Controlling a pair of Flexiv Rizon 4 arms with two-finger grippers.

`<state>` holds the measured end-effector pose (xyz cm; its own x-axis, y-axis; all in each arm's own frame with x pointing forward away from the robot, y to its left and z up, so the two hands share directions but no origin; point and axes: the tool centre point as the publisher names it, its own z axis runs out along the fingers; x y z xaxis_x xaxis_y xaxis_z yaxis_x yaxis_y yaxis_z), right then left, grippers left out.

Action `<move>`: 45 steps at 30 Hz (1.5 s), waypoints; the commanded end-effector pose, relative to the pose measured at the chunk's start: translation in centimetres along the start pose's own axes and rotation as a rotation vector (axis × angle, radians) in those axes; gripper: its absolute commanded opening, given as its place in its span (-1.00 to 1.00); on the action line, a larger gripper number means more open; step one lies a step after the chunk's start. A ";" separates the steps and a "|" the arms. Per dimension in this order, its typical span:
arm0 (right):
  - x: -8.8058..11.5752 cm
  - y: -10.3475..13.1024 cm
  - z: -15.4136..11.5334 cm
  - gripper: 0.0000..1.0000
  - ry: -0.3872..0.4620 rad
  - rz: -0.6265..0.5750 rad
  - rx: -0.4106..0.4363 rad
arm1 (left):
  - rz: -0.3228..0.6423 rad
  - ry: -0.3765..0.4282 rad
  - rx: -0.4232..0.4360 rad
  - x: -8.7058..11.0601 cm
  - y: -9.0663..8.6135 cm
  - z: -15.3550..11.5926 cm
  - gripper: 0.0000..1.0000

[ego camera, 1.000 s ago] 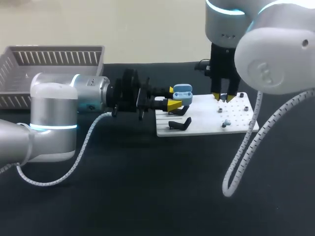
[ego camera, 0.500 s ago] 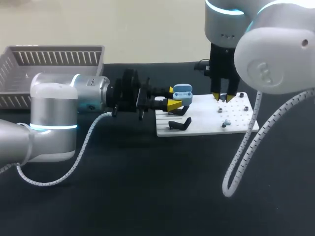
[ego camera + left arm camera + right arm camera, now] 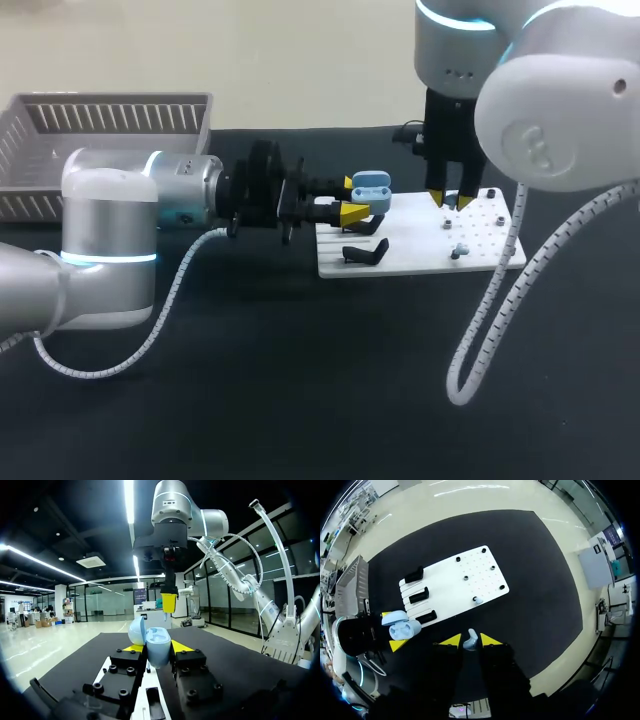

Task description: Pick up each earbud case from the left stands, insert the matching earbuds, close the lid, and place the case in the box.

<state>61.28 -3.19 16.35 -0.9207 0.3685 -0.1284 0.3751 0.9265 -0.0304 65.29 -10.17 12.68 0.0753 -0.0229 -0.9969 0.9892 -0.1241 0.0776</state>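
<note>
Right claw (image 3: 449,200) shifted slightly sideways with earbud (image 3: 470,640), left claw (image 3: 352,198) level, gripping case (image 3: 371,186)

The right gripper (image 3: 449,203), holding an earbud (image 3: 470,641), has edged slightly leftward, its cable loop (image 3: 480,340) swinging along.

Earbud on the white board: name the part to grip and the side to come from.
Probably its upper part, from straight above. The earbud sits alone on the white board near one edge, with bare board all round it, so a gripper could straddle it. Its exact pose is too small to tell. The right gripper is shut on another earbud.
</note>
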 end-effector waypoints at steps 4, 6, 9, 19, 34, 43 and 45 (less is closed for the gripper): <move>1.5 1.2 -1.4 -1.00 -0.065 0.100 0.033 | 0.003 -0.002 -0.003 0.1 -0.1 0.0 -1.00; 2.0 2.1 -2.2 -1.00 -0.072 0.139 0.023 | 0.003 -0.002 -0.003 0.1 -0.1 0.0 -1.00; 2.5 3.2 -3.0 -1.00 -0.079 0.180 0.038 | 0.003 -0.002 -0.003 0.1 -0.1 0.0 -1.00; 2.7 5.9 -3.9 -1.00 -0.055 0.224 0.066 | 0.003 -0.002 -0.003 0.1 -0.1 0.0 -1.00; 2.1 8.5 -3.6 -1.00 -0.015 0.287 0.099 | 0.003 -0.002 -0.003 0.1 -0.1 0.0 -1.00; 1.9 9.2 -2.8 -1.00 -0.019 0.294 0.106 | 0.003 -0.002 -0.003 0.1 -0.1 0.0 -1.00; 1.8 9.3 -2.7 -1.00 -0.019 0.294 0.106 | 0.003 -0.002 -0.003 0.1 -0.1 0.0 -1.00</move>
<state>62.62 6.14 18.62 -0.7697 0.6166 -0.1651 0.6341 0.7683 -0.0870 65.29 -10.17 12.68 0.0753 -0.0229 -0.9969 0.9892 -0.1242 0.0775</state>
